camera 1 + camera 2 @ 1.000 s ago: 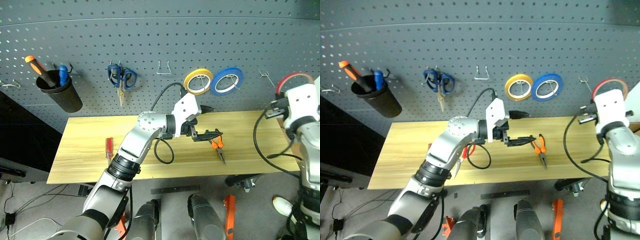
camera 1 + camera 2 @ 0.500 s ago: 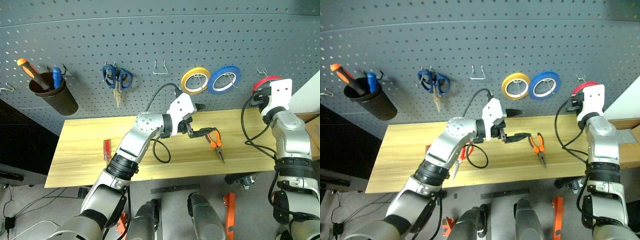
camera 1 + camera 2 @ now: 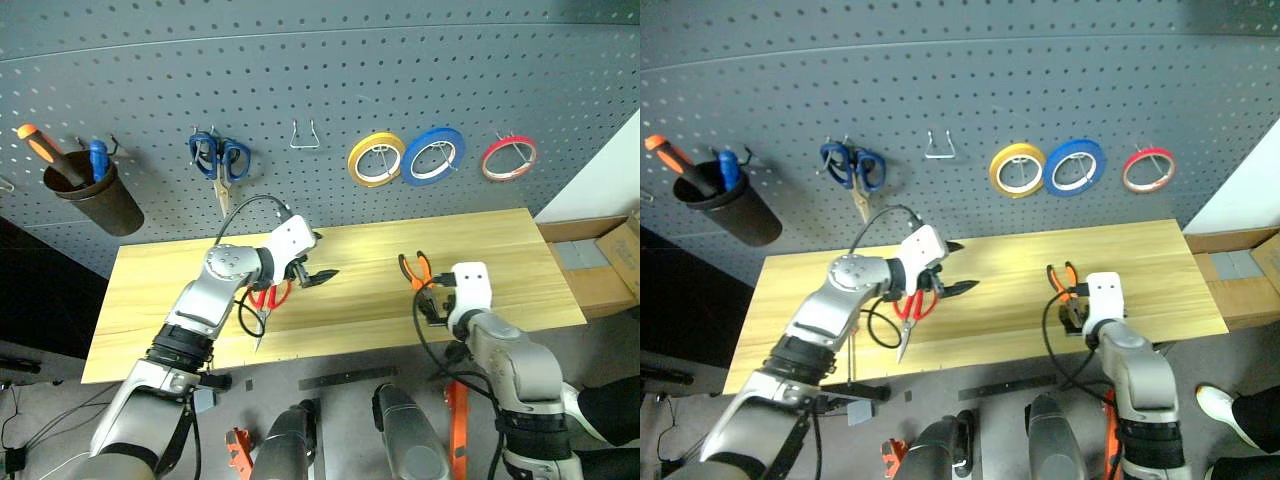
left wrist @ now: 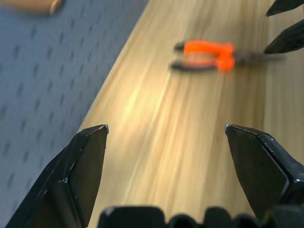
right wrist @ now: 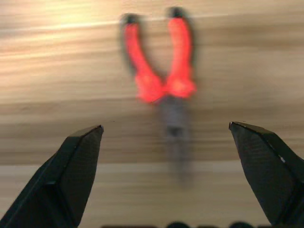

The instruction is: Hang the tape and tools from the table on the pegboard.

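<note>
**Red tape up on the pegboard, pliers and scissors lying on the surface**

The red tape [image 3: 509, 158] is hanging on a hook of the pegboard [image 3: 330, 80], at the right end of a row with the blue tape roll [image 3: 432, 156] and the yellow tape roll [image 3: 376, 160] beside it. Further left, blue-handled scissors [image 3: 219, 160] are dangling from a hook, and a black cup [image 3: 95, 200] is holding an orange-handled screwdriver [image 3: 40, 150].

The right pincer [image 5: 171, 156] is hovering low over the surface [image 3: 200, 270] with its fingers [image 5: 78, 171] spread wide and nothing between them. The pliers [image 5: 164, 80] are lying flat on the wood straight ahead of it, orange handles pointing away and nose toward the pincer, just short of the fingertips as far as I can tell.

The left pincer [image 3: 318, 258] is standing wide open too, gripping nothing, poised above the middle of the surface. The red-handled scissors [image 3: 912, 310] are lying on the wood just beside and partly under that arm, blades pointing toward the near edge. From the left wrist, the pliers are showing well ahead, with the tips of the right pincer near them.
</note>
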